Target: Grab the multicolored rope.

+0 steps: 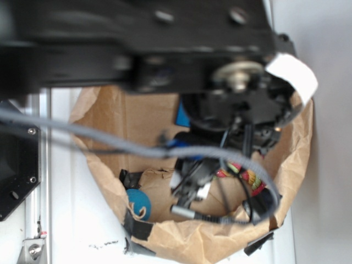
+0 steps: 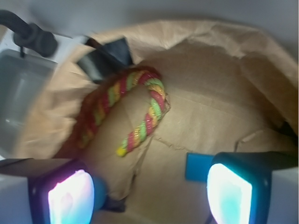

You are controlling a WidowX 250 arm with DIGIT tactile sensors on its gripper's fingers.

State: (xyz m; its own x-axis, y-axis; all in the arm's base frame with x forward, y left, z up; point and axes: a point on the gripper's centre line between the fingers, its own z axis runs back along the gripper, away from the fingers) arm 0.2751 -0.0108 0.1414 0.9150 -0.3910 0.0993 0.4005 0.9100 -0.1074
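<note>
In the exterior view the black arm (image 1: 165, 44) fills the top of the frame, blurred and close to the lens. Below it sits a brown paper bag (image 1: 192, 242) with its rim folded open, standing on a white surface (image 1: 77, 220). The gripper (image 1: 190, 192) hangs down inside the bag; from here its jaws are too dark and tangled with cables to read. A grey cable (image 1: 82, 135) crosses in front of the bag from the left. Part of the multicolored rope (image 1: 247, 176) shows at the right of the bag floor, just beside the gripper. A small teal ball (image 1: 138, 202) lies at the left inside the bag, and a bit of the blue block (image 1: 182, 115) peeks out behind the arm.

In the wrist view the two fingers (image 2: 72, 198) stand apart at the bottom corners with nothing between them. The rope (image 2: 140, 105) lies ahead on the crumpled paper, bent in an arch, its yellow tip pointing toward the camera, clear of both fingers. A blue corner (image 2: 198, 165) shows just beside the right finger
</note>
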